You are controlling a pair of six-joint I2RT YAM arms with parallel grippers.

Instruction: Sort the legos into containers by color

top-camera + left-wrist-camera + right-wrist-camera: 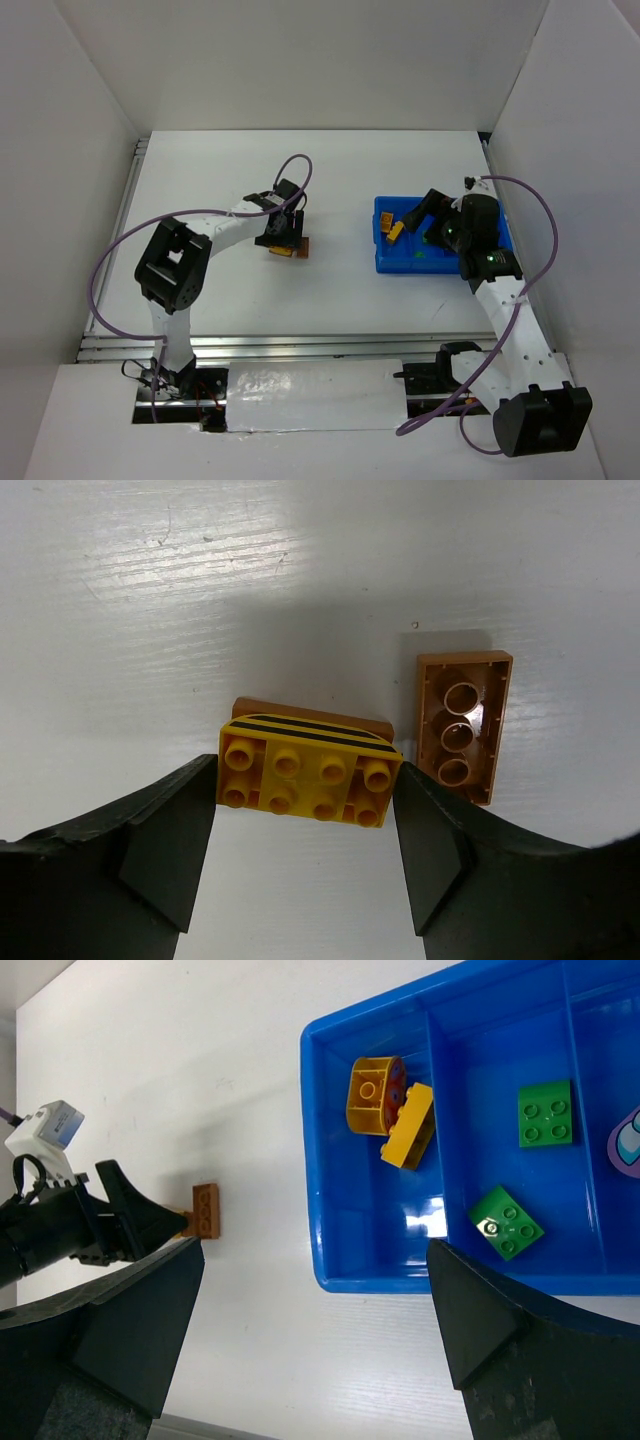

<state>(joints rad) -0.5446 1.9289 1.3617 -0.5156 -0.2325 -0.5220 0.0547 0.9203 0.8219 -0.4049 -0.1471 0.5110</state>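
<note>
My left gripper (305, 832) is shut on a yellow lego (305, 775) with black stripes, its fingers touching both short ends. A brown lego (310, 707) lies just behind the yellow one, and a second brown lego (462, 726) lies underside up to the right. In the top view this gripper (287, 245) is at mid-table. My right gripper (315, 1345) is open and empty above the left part of the blue tray (316, 1160). The left compartment holds a yellow lego (410, 1126) and an orange round piece (372, 1095). The middle one holds two green legos (545, 1113) (507, 1222).
A purple piece (628, 1146) shows in the tray's right compartment at the frame edge. The tray (385, 262) sits right of centre on the white table. White walls enclose the table on three sides. The left arm's purple cable loops over the table's left part.
</note>
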